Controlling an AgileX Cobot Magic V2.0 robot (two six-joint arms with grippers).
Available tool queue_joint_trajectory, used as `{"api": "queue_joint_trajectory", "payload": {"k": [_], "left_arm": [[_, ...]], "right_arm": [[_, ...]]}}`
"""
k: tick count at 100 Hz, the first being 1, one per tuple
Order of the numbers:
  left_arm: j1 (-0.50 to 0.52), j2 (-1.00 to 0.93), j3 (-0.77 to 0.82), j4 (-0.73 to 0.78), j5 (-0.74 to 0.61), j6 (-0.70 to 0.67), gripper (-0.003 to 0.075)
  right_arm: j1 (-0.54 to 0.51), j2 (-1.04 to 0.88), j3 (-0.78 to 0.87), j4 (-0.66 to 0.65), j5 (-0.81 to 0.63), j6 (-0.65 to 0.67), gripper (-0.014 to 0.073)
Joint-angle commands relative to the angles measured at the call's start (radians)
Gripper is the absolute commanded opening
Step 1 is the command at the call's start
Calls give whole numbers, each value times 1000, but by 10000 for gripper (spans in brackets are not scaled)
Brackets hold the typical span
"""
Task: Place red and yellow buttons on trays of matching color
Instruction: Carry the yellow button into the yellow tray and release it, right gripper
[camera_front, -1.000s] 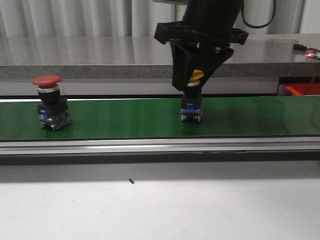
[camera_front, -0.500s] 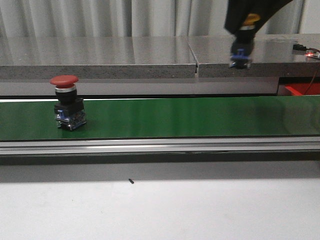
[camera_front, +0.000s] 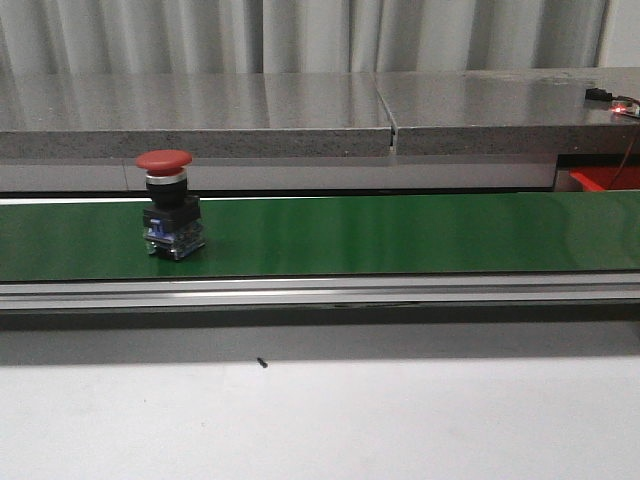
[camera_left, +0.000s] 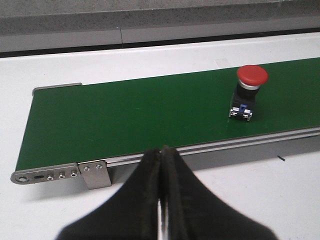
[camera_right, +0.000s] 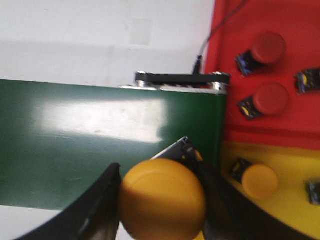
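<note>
A red button (camera_front: 168, 204) with a black and blue base stands upright on the green conveyor belt (camera_front: 400, 235), left of centre; it also shows as the red button (camera_left: 248, 92) in the left wrist view. My left gripper (camera_left: 161, 152) is shut and empty, off the belt's near edge. My right gripper (camera_right: 162, 200) is shut on a yellow button (camera_right: 162, 199), held above the belt's end beside the yellow tray (camera_right: 280, 210). The red tray (camera_right: 240, 65) lies next to it. Neither gripper shows in the front view.
Two red buttons (camera_right: 265, 49) (camera_right: 267, 99) lie in the red tray and another yellow button (camera_right: 257, 180) lies in the yellow tray. A grey stone ledge (camera_front: 300, 110) runs behind the belt. White tabletop (camera_front: 320, 420) lies in front of it.
My right gripper lifted the yellow button off the belt and carried it up and right, out of the front view. The red button rode the belt rightward.
</note>
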Motion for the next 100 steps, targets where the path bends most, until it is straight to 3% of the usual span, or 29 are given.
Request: {"api": "queue_joint_trajectory", "payload": {"k": [1, 36, 100], "left_arm": [[-9, 6, -24, -18, -65, -8, -20], [-9, 6, -24, -18, -65, -8, -20], [-9, 6, -24, -18, -65, -8, -20]], "right_arm": [[-70, -46, 14, 3, -41, -2, 190], [-283, -46, 155, 3, -126, 72, 190], [-476, -46, 455, -1, -389, 90, 190]]}}
